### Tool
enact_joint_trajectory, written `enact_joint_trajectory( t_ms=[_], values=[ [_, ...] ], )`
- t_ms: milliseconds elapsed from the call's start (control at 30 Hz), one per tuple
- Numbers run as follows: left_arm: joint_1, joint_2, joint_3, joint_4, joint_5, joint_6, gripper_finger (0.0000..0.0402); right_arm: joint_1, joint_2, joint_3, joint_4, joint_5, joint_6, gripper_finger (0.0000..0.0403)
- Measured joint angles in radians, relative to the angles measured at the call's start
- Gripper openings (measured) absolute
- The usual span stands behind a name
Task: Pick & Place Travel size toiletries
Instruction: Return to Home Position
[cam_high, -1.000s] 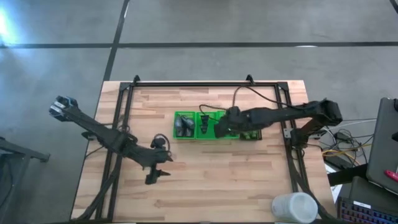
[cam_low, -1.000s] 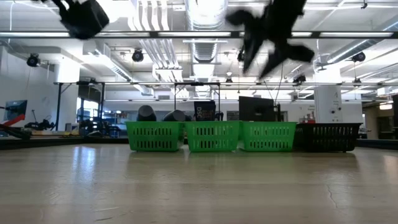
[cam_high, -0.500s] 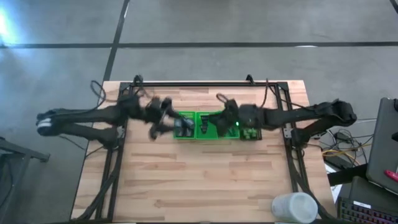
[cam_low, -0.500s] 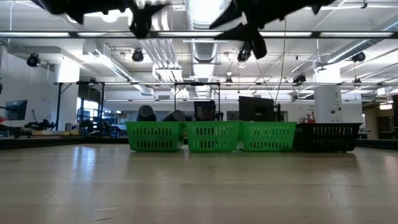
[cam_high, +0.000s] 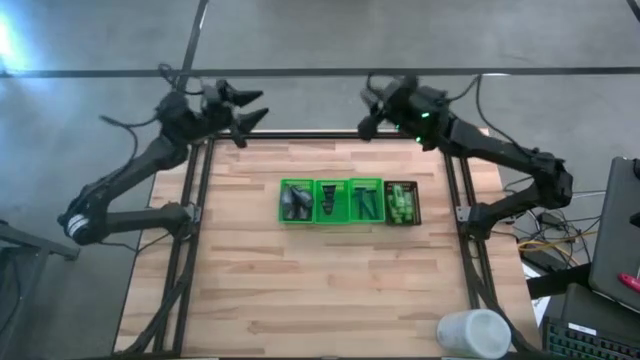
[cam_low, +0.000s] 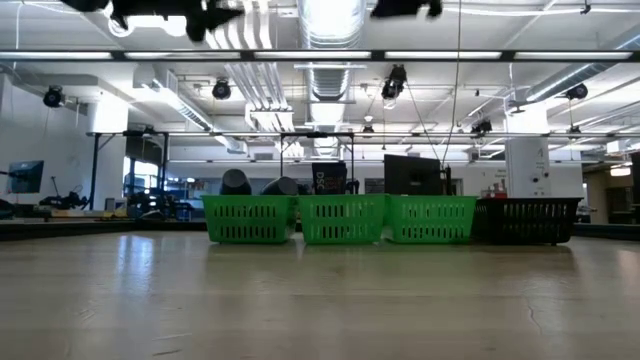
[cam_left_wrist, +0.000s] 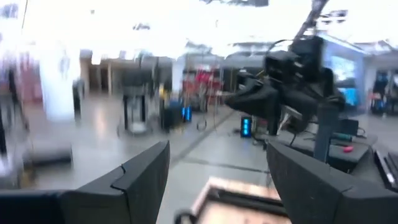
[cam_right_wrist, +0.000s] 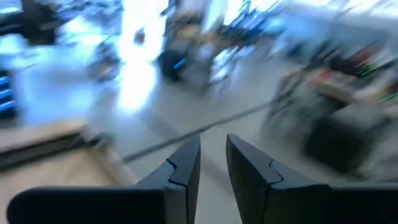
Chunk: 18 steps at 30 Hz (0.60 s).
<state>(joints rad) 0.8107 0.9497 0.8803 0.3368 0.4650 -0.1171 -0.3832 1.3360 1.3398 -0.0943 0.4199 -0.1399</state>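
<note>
- Toiletries all sit in containers a little past the middle of the table (cam_high: 300, 290), toward its far edge.
- Grey oval bottles (cam_high: 295, 202) fill the left compartment of the green tray (cam_high: 282, 200). In the low view two of their tops stand above its wall.
- Dark flat tubes (cam_high: 328, 201) lie in the tray's middle compartment.
- Dark thin razors (cam_high: 366, 201) lie in its right compartment.
- Bright green mini bottles (cam_high: 402, 204) lie in the black bin (cam_high: 388, 205), which stands touching the tray's right end, in one row with it.
- The left hand (cam_high: 247, 107) hangs high in the air just beyond the table's far-left corner, well apart from the tray. It points toward the right arm. Its fingers (cam_left_wrist: 144, 177) are spread wide, with nothing between them.
- The right hand (cam_high: 366, 112) hangs high just beyond the far edge, toward the far-right corner, pointing toward the left hand. It is also well apart from the tray and the bin.
- In the right wrist view its fingers (cam_right_wrist: 183, 171) stand close together with only a narrow gap. They hold nothing.
- In the low view both arms show only as dark shapes at the top, far above the containers.
</note>
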Motion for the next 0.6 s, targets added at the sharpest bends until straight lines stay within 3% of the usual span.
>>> enact_joint_trajectory(
  t_ms=[133,233,333,467,600],
  values=[
    [-0.02,-0.09,0.087,-0.108,-0.06,0.193,0.0273,0.074,-0.008,0.141,0.017,0.223,-0.197,0.0068],
    [-0.015,-0.137,0.145,-0.195,-0.164,0.305,0.0273,0.086,-0.011,0.192,0.038,0.237,-0.306,0.0073],
    [0.025,-0.151,0.198,-0.278,-0.097,0.301,0.0273,0.035,-0.021,0.214,0.048,0.191,-0.246,0.0084],
    [0.115,-0.135,0.215,-0.288,0.083,0.229,0.0272,-0.096,-0.036,0.204,-0.004,-0.008,-0.049,0.0094],
    [0.131,-0.121,0.208,-0.296,0.087,0.194,0.0273,-0.1,-0.032,0.201,-0.054,-0.023,-0.051,0.0105]
  ],
)
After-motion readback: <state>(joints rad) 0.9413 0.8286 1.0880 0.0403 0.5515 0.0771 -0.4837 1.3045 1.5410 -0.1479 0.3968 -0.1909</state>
